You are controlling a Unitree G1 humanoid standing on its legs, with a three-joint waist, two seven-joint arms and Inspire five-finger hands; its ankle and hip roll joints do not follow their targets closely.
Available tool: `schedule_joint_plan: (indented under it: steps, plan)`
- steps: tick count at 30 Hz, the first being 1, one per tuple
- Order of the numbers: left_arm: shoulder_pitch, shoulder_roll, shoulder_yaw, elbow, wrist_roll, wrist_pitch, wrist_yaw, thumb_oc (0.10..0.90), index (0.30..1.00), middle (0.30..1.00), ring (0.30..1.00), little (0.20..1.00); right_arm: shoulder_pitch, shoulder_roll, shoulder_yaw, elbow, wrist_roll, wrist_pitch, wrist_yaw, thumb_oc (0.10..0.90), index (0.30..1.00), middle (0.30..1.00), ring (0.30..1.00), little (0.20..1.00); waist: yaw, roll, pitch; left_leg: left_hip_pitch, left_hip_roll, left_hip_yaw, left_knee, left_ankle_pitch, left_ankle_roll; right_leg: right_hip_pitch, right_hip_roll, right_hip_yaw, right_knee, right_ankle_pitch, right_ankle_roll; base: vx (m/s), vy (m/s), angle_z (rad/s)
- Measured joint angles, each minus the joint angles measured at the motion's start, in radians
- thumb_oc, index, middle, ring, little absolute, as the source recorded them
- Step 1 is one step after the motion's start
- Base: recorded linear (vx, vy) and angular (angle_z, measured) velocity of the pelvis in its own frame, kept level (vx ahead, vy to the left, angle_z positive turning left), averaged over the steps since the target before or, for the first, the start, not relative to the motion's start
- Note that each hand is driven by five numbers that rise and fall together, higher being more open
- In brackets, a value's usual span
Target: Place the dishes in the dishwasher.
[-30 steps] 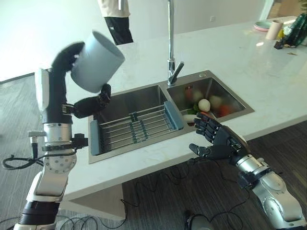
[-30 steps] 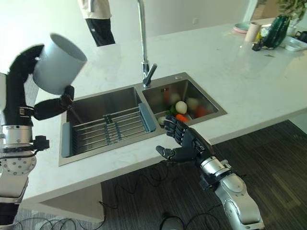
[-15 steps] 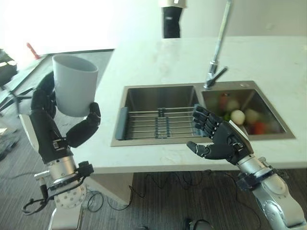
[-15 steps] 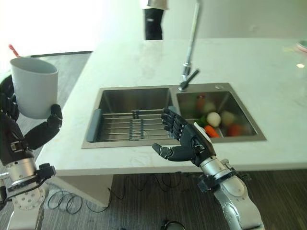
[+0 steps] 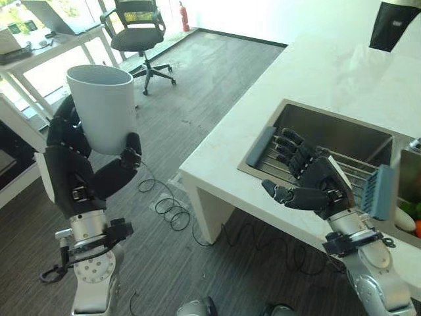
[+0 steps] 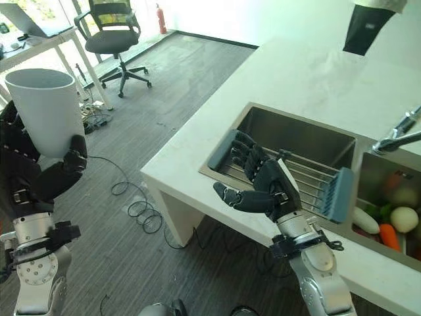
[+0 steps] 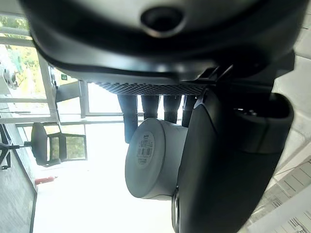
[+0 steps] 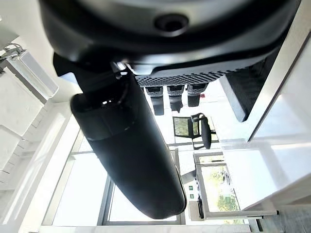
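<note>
Grey wood-look flooring runs out from a white counter, and that counter anchors everything else. Sunk into it is a steel sink with a wire drying rack laid across its near basin; the far basin holds a few vegetables, too cropped to count. One office chair stands well away from the counter by a desk, and one person stands at the counter's far side. No dishwasher is visible.

One dish is in play: a single tall white cup, held upright, mouth up, well off the counter's corner and out over the floor. The left hand is wrapped round its lower half, fingers behind the wall and thumb pressed across the front near the base. The left wrist view shows the cup's base past the fingers.

The cup looks rigid, smooth-glazed and probably slippery, with no handle showing, so a wrap round the body low down seems the sound hold; it is likely breakable if dropped on this floor, and light enough for one hand.

The right hand hovers empty with its fingers over the rack, spread and loosely bent, thumb out.
</note>
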Motion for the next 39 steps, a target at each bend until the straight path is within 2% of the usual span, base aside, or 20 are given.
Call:
schedule_joint_plan:
  steps: [5, 10, 12, 13, 14, 16, 18, 19, 23, 24, 26, 28, 30, 32, 34, 35, 36, 37, 38, 39]
  plan:
    - [-0.029, 0.007, 0.001, 0.0, -0.005, 0.006, -0.002, 0.4, 0.3, 0.3, 0.3, 0.3, -0.003, 0.032, 0.0, -0.001, -0.001, -0.016, -0.023, 0.8, 0.9, 0.9, 0.9, 0.9, 0.013, -0.03, -0.005, -0.024, -0.038, -0.04, 0.027, -0.027, 0.033, 0.03, -0.022, -0.014, -0.037, 0.031, 0.03, 0.07, 0.22, 0.29]
    - [-0.041, 0.011, 0.001, 0.0, -0.005, 0.009, -0.005, 0.4, 0.3, 0.3, 0.3, 0.3, -0.004, 0.067, 0.007, -0.002, -0.037, -0.028, -0.056, 0.8, 0.9, 0.9, 0.9, 0.9, 0.031, -0.031, -0.004, -0.054, -0.056, -0.103, 0.069, -0.055, 0.068, 0.059, -0.037, -0.029, -0.04, 0.085, 0.03, 0.04, 0.152, 0.39]
    - [-0.059, 0.011, -0.006, 0.0, -0.006, 0.01, -0.006, 0.4, 0.3, 0.3, 0.3, 0.3, -0.003, 0.066, 0.008, -0.002, -0.038, -0.037, -0.079, 0.8, 0.9, 0.9, 0.9, 0.9, 0.009, -0.025, -0.001, -0.073, -0.063, -0.171, 0.076, -0.041, 0.093, 0.045, -0.023, 0.035, -0.003, 0.112, 0.031, 0.02, 0.007, 0.93]
    - [-0.067, 0.011, -0.006, 0.002, -0.006, 0.01, -0.007, 0.4, 0.3, 0.3, 0.3, 0.3, -0.003, 0.066, 0.011, -0.001, -0.038, -0.039, -0.086, 0.8, 0.9, 0.9, 0.9, 0.9, 0.002, -0.022, 0.004, -0.074, -0.063, -0.195, 0.067, -0.033, 0.099, 0.036, -0.001, 0.068, 0.02, 0.081, 0.042, 0.04, -0.026, 1.06]
    - [-0.077, 0.01, -0.006, 0.017, -0.008, 0.01, -0.015, 0.4, 0.3, 0.3, 0.3, 0.3, 0.01, 0.059, 0.009, -0.003, -0.038, -0.045, -0.093, 0.8, 0.9, 0.9, 0.9, 0.9, -0.011, -0.014, 0.009, -0.071, -0.076, -0.252, 0.039, -0.018, 0.09, 0.012, 0.082, 0.19, 0.033, 0.021, 0.04, 0.06, -0.085, 1.5]
    - [-0.073, 0.002, -0.011, 0.024, -0.041, 0.006, -0.024, 0.4, 0.3, 0.3, 0.3, 0.3, 0.056, 0.03, -0.029, -0.009, -0.035, -0.078, -0.099, 0.8, 0.9, 0.9, 0.9, 0.9, -0.047, -0.025, 0.011, -0.047, -0.153, -0.342, -0.015, 0.023, 0.104, -0.077, 0.15, 0.321, 0.075, -0.052, 0.025, 0.08, -0.147, 1.69]
    - [-0.068, 0.002, -0.028, 0.023, -0.045, 0.004, -0.022, 0.4, 0.3, 0.3, 0.3, 0.3, 0.08, 0.031, -0.044, -0.01, -0.035, -0.084, -0.116, 0.8, 0.9, 0.9, 0.9, 0.9, -0.084, -0.017, 0.017, -0.033, -0.195, -0.4, -0.022, 0.037, 0.1, -0.101, 0.167, 0.418, 0.053, -0.053, 0.031, 0.05, -0.134, 1.2]
    - [-0.069, 0.002, -0.04, 0.018, -0.044, 0.004, -0.022, 0.4, 0.3, 0.3, 0.3, 0.3, 0.08, 0.032, -0.04, -0.01, -0.035, -0.084, -0.118, 0.8, 0.9, 0.9, 0.9, 0.9, -0.073, -0.014, 0.016, -0.024, -0.212, -0.434, -0.021, 0.038, 0.101, -0.102, 0.185, 0.441, 0.039, -0.05, 0.026, 0.05, -0.155, 0.84]
    - [-0.069, 0.001, -0.105, -0.012, -0.033, 0.0, -0.015, 0.4, 0.3, 0.3, 0.3, 0.3, 0.049, 0.028, -0.03, -0.008, -0.035, -0.085, -0.117, 0.8, 0.9, 0.9, 0.9, 0.9, -0.048, -0.014, 0.016, -0.026, -0.23, -0.488, -0.013, 0.042, 0.097, -0.019, 0.222, 0.405, -0.067, 0.02, -0.023, 0.02, -0.234, 0.52]
    - [-0.059, 0.004, -0.125, -0.017, -0.027, 0.002, -0.019, 0.4, 0.3, 0.3, 0.3, 0.3, 0.052, 0.025, -0.032, -0.008, -0.035, -0.085, -0.122, 0.8, 0.9, 0.9, 0.9, 0.9, -0.054, -0.013, 0.015, -0.024, -0.233, -0.507, -0.025, 0.048, 0.062, 0.002, 0.217, 0.371, -0.094, 0.023, -0.026, 0.01, -0.299, 0.67]
    - [-0.056, 0.004, -0.125, -0.018, -0.027, 0.002, -0.016, 0.4, 0.3, 0.3, 0.3, 0.3, 0.05, 0.024, -0.025, -0.008, -0.035, -0.084, -0.129, 0.8, 0.9, 0.9, 0.9, 0.9, -0.048, -0.016, 0.013, -0.019, -0.235, -0.547, -0.045, 0.053, 0.034, 0.027, 0.214, 0.329, -0.119, 0.027, -0.032, -0.01, -0.233, 0.7]
    - [-0.04, 0.006, -0.114, -0.028, -0.025, 0.002, 0.0, 0.4, 0.3, 0.3, 0.3, 0.3, 0.035, 0.02, -0.015, -0.009, -0.034, -0.083, -0.133, 0.8, 0.9, 0.9, 0.9, 0.9, -0.012, -0.02, 0.013, -0.023, -0.198, -0.483, -0.053, 0.049, 0.021, 0.038, 0.213, 0.297, -0.121, 0.018, -0.038, -0.07, -0.237, 0.66]
    - [-0.02, 0.006, -0.112, -0.037, -0.025, 0.003, 0.006, 0.4, 0.3, 0.3, 0.3, 0.3, 0.035, 0.023, -0.011, -0.008, -0.034, -0.083, -0.141, 0.8, 0.9, 0.9, 0.9, 0.9, 0.007, -0.023, 0.012, -0.031, -0.21, -0.513, -0.068, 0.09, 0.003, 0.043, 0.211, 0.271, -0.12, 0.011, -0.042, -0.11, -0.141, 0.8]
    - [-0.023, 0.007, -0.111, -0.04, -0.026, 0.011, 0.006, 0.4, 0.3, 0.3, 0.3, 0.3, 0.035, 0.015, -0.011, -0.009, -0.035, -0.08, -0.15, 0.8, 0.9, 0.9, 0.9, 0.9, 0.0, -0.021, 0.012, -0.035, -0.209, -0.486, -0.115, 0.119, -0.069, 0.047, 0.184, 0.254, -0.136, 0.014, -0.046, -0.11, -0.066, 1.21]
    - [-0.045, 0.013, -0.108, -0.041, -0.039, 0.01, -0.006, 0.4, 0.3, 0.3, 0.3, 0.3, 0.045, 0.006, -0.012, -0.006, -0.035, -0.07, -0.164, 0.8, 0.9, 0.9, 0.9, 0.9, -0.008, -0.036, 0.023, -0.075, -0.075, -0.167, -0.038, 0.038, -0.035, 0.078, 0.141, 0.154, -0.148, 0.009, -0.051, -0.16, 0.051, 1.56]
    - [-0.054, 0.014, -0.107, -0.041, -0.047, 0.007, -0.012, 0.4, 0.3, 0.3, 0.3, 0.3, 0.043, 0.004, -0.014, 0.0, -0.035, -0.068, -0.171, 0.8, 0.9, 0.9, 0.9, 0.9, -0.02, -0.047, 0.029, -0.087, 0.009, -0.072, 0.028, 0.022, -0.05, 0.097, 0.118, 0.103, -0.143, 0.005, -0.054, -0.19, 0.16, 1.58]
    - [-0.058, 0.014, -0.106, -0.042, -0.047, 0.004, -0.013, 0.4, 0.3, 0.3, 0.3, 0.3, 0.034, -0.008, -0.027, 0.0, -0.035, -0.069, -0.171, 0.8, 0.9, 0.9, 0.9, 0.9, -0.029, -0.045, 0.028, -0.075, 0.06, -0.064, 0.037, 0.018, -0.063, 0.104, 0.086, 0.08, -0.12, -0.01, -0.032, -0.17, 0.223, 1.12]
    - [-0.054, 0.013, -0.108, -0.049, -0.046, -0.015, -0.003, 0.4, 0.3, 0.3, 0.3, 0.3, 0.007, -0.041, -0.041, -0.001, -0.035, -0.069, -0.169, 0.8, 0.9, 0.9, 0.9, 0.9, -0.032, -0.028, 0.025, -0.039, 0.059, -0.127, 0.018, 0.048, -0.062, 0.075, 0.046, 0.099, -0.05, -0.041, 0.006, -0.11, 0.204, 0.57]
    - [-0.056, 0.018, -0.103, -0.057, -0.047, -0.032, 0.003, 0.4, 0.3, 0.3, 0.3, 0.3, -0.017, -0.05, -0.047, 0.003, -0.035, -0.075, -0.167, 0.8, 0.9, 0.9, 0.9, 0.9, -0.038, -0.024, 0.029, -0.026, 0.023, -0.142, -0.01, 0.061, -0.061, 0.045, 0.01, 0.13, 0.005, -0.054, 0.03, -0.12, 0.251, 0.35]
    - [-0.061, 0.026, -0.103, -0.062, -0.047, -0.04, 0.005, 0.4, 0.3, 0.3, 0.3, 0.3, -0.022, -0.041, -0.05, 0.002, -0.035, -0.076, -0.165, 0.8, 0.9, 0.9, 0.9, 0.9, -0.055, -0.028, 0.028, -0.036, -0.007, -0.146, -0.018, 0.067, -0.038, 0.036, -0.009, 0.163, 0.003, -0.049, 0.026, -0.1, 0.213, 0.41]
